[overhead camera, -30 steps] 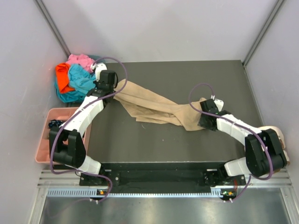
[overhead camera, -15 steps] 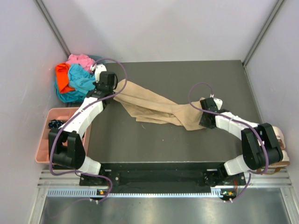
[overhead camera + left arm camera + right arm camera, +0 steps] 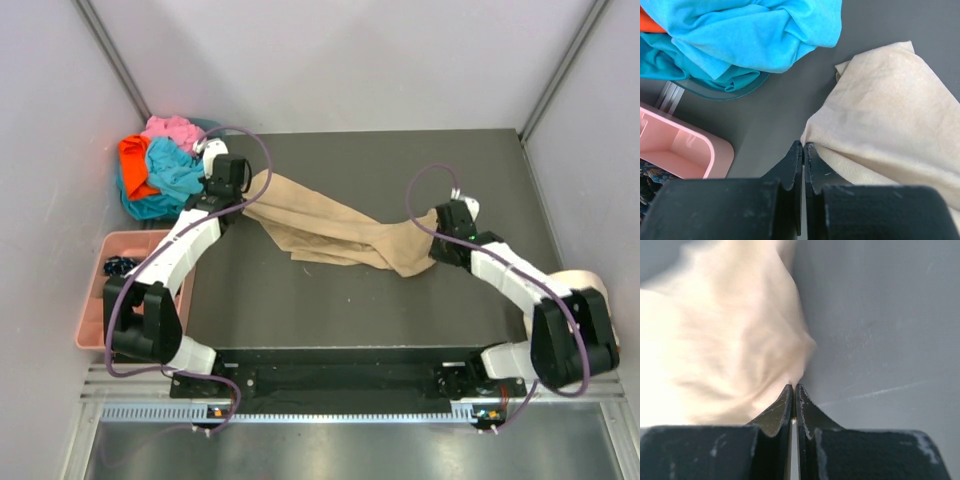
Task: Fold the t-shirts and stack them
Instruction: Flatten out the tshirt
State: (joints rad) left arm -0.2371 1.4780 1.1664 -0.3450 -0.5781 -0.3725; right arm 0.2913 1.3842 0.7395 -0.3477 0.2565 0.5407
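A large tan t-shirt [image 3: 330, 228] lies stretched in a crumpled band across the dark table. My left gripper [image 3: 246, 193] is shut on its left corner; in the left wrist view the tips [image 3: 803, 145] pinch the edge of the tan t-shirt [image 3: 890, 115]. My right gripper [image 3: 438, 250] is shut on the shirt's right end, and the right wrist view shows the tips [image 3: 794, 387] closed on the blurred tan t-shirt [image 3: 715, 340]. The turquoise t-shirt [image 3: 172, 170], orange t-shirt [image 3: 134, 160] and pink t-shirt [image 3: 172, 130] lie bunched in a pile at the back left.
The pile rests in a teal basin [image 3: 725, 93] just beyond my left gripper. A pink compartment tray [image 3: 125, 250] stands at the left table edge. A cream cap [image 3: 588, 284] lies at the right edge behind the right arm. Grey walls enclose three sides.
My right gripper has closed onto the shirt's right end and shifted slightly back and up. The left gripper has stayed shut on the left corner.
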